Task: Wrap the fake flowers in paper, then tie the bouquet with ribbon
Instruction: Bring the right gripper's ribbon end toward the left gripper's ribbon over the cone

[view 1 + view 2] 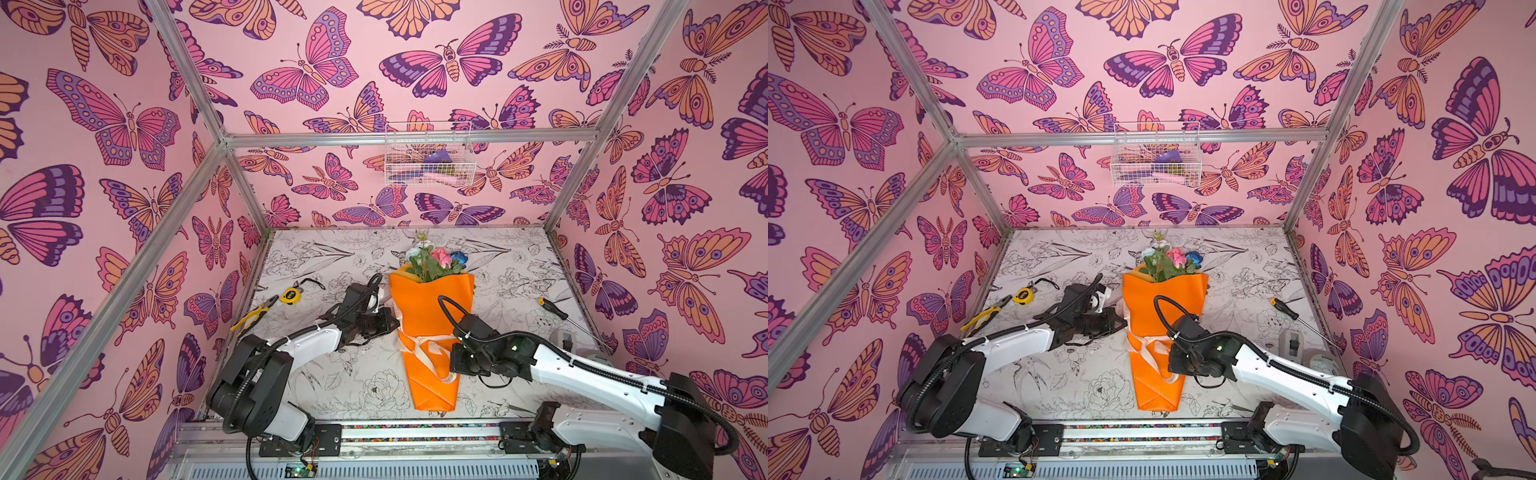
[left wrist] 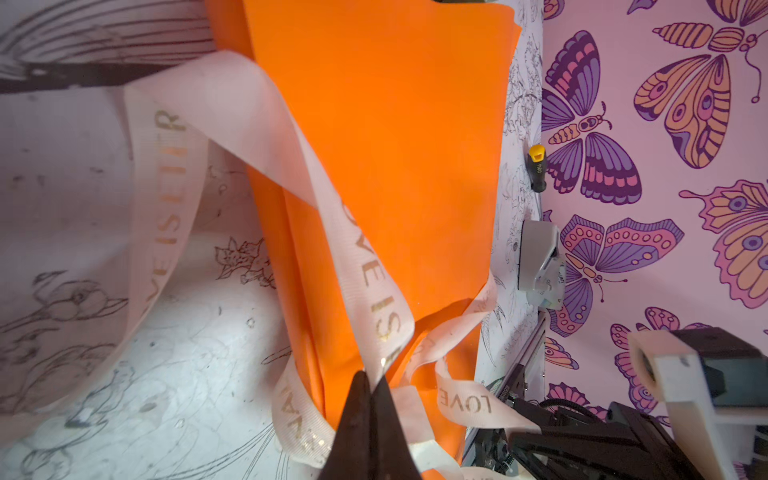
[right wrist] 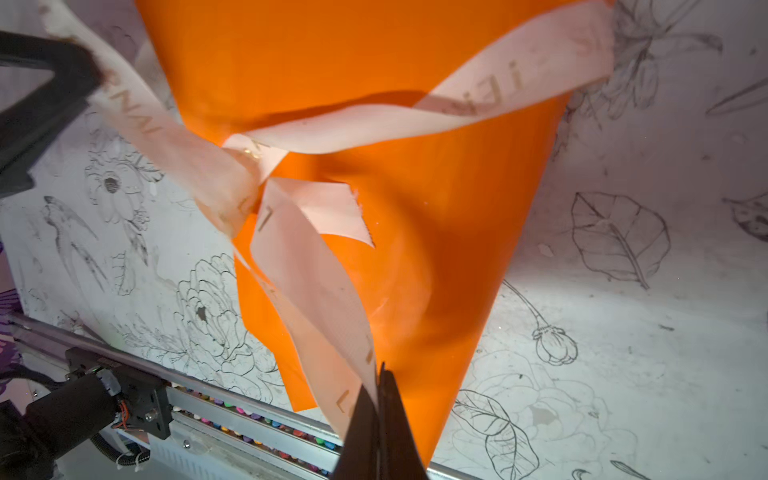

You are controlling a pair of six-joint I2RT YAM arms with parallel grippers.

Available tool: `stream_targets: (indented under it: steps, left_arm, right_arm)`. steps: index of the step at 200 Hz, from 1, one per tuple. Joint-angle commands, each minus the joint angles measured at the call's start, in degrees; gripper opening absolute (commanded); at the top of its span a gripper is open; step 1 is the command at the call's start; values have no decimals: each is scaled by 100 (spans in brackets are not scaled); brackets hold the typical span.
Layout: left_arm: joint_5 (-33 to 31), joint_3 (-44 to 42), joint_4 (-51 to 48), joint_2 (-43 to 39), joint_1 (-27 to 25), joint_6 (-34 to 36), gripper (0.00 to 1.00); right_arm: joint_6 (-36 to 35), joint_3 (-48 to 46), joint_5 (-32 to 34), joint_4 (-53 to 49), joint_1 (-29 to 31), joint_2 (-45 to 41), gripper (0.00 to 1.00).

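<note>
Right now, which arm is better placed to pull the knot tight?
Probably right: the right gripper is shut on the ribbon, which runs straight from the knot. The left gripper, also shut on the ribbon, sits beside the bouquet and can anchor.

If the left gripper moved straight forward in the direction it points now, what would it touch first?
The left gripper, shut on the cream ribbon, would most likely press next into the bouquet's orange wrapping paper right ahead; the gap is hard to judge.
</note>
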Motion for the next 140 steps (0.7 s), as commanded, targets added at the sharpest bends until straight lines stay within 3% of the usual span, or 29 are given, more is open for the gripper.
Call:
stream_targets:
  steps: [1,22,43,79,93,108,140]
  left_arm:
    - [-174,-106,-367,-284,-23,123,7]
    - [-478,-129,-824,-670,-61,300,32]
    - [-1129,-24,-1503,-1326,-176,671,48]
    - [-2430,230,-2119,-2112,-529,1455,55]
    - [-2328,413,-1991,-2019,-671,2059,56]
    - [-1812,598,-1662,-1692,-829,2764,59]
    - [-1106,1156,-1269,-452,-1278,3962,62]
  right_arm:
    - [315,1,-59,-66,-24,140,0]
    - [325,29,41,-275,-23,236,0]
    - [349,80,213,-396,-24,249,0]
    - [409,188,511,-571,-51,278,0]
    - [419,210,569,-603,-83,304,0]
    - [440,244,648,-692,-86,318,0]
    - [465,349,786,-961,-88,288,0]
